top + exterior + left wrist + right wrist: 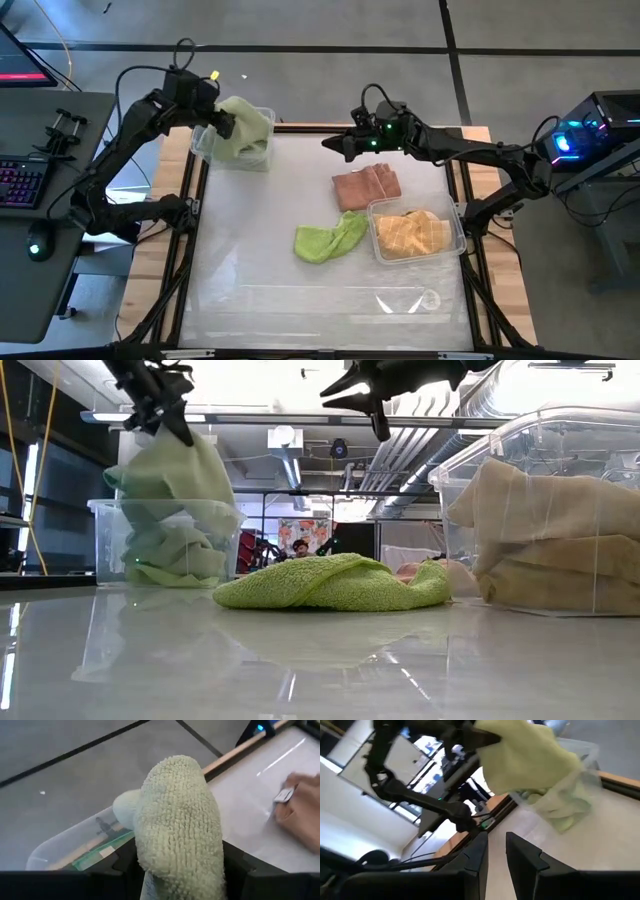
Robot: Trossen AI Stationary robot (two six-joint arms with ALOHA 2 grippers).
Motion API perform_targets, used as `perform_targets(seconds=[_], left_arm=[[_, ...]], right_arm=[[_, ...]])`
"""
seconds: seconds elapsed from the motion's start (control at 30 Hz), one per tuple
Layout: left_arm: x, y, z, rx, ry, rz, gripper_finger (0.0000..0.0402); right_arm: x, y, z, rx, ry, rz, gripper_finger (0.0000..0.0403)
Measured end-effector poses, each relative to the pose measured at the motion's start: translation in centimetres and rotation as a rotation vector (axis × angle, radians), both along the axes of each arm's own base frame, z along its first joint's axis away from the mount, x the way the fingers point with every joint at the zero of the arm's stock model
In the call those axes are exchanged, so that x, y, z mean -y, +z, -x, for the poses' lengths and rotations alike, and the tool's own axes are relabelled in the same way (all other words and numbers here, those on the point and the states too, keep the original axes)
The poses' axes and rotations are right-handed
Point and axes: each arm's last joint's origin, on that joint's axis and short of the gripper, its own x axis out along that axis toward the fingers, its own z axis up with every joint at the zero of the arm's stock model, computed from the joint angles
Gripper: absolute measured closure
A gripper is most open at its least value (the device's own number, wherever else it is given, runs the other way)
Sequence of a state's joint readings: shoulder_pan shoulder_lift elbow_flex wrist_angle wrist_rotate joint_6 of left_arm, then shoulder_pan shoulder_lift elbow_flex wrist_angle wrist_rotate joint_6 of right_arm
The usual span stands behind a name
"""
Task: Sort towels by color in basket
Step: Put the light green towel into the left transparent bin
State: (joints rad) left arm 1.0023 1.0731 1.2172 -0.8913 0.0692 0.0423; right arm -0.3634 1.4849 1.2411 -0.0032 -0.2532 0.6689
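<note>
My left gripper point(214, 119) is over the clear bin point(264, 120) at the table's far left, shut on a pale green towel point(172, 472). More pale green cloth point(170, 555) lies in that bin. My right gripper point(331, 143) hovers nearly closed and empty above the table's far middle, high up in the low view point(356, 405). A salmon pink towel point(367, 186) and a lime green towel point(328, 240) lie bunched on the table. A second clear bin point(457, 218) at the right holds mustard yellow and peach cloths point(408, 236). My left gripper pinches the pale green towel between its two fingers, and a bunched part point(176, 815) sticks out past them. The fingers come from above, slanting down. The towel hangs below them, its lower part point(185, 510) down inside the bin on the cloth lying there.
The white table top has wooden side rails point(478, 160). A desk with a keyboard and mouse point(22, 185) stands to the left. Free room lies along the table's near half point(300, 300).
</note>
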Motion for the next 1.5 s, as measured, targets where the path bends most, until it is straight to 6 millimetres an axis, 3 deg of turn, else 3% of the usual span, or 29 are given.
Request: perform_targets(seconds=[0.13,0.3,0.53,0.67,0.83,1.0,1.17,1.33,1.43,1.5], left_arm=[[0.0,-0.2,0.0,-0.004,0.032,0.066,0.0239],[-1.0,-2.8,-0.6,-0.117,-0.016,0.134,0.0273],[-3.6,-4.8,-1.6,-0.498,-0.187,-0.021,0.0338],[-5.2,-3.8,-2.5,-0.504,-0.169,-0.126,0.0354],[-5.5,-4.3,-3.2,-0.504,-0.346,-0.072,0.0310],[-5.5,-5.3,-3.1,-0.541,-0.332,0.027,0.0234],[-4.7,-2.9,-2.5,-0.515,-0.240,0.109,0.0188],[-4.2,-1.1,-1.8,-0.427,-0.211,0.181,0.0186],[-5.0,-1.9,-1.7,-0.285,-0.252,0.244,0.0204],[-5.9,-3.4,-1.7,-0.259,-0.248,0.289,0.0221]], right_arm=[[0.2,-0.2,0.1,-0.028,-0.053,0.005,0.0341],[0.3,-0.3,0.1,-0.034,-0.076,0.026,0.0341],[0.2,-0.3,0.1,-0.035,-0.075,0.025,0.0341],[0.2,-0.4,0.1,-0.042,-0.074,0.018,0.0341],[0.1,-0.4,0.1,-0.046,-0.073,-0.001,0.0341],[-0.5,-0.5,-0.1,-0.051,-0.054,0.002,0.0341],[-0.8,-0.5,-0.2,-0.061,-0.046,0.024,0.0341],[-0.7,-0.5,-0.1,-0.065,-0.078,0.033,0.0341],[-0.6,-0.5,-0.1,-0.068,-0.107,0.042,0.0341],[-0.6,-0.5,-0.1,-0.071,-0.111,0.052,0.0341]])
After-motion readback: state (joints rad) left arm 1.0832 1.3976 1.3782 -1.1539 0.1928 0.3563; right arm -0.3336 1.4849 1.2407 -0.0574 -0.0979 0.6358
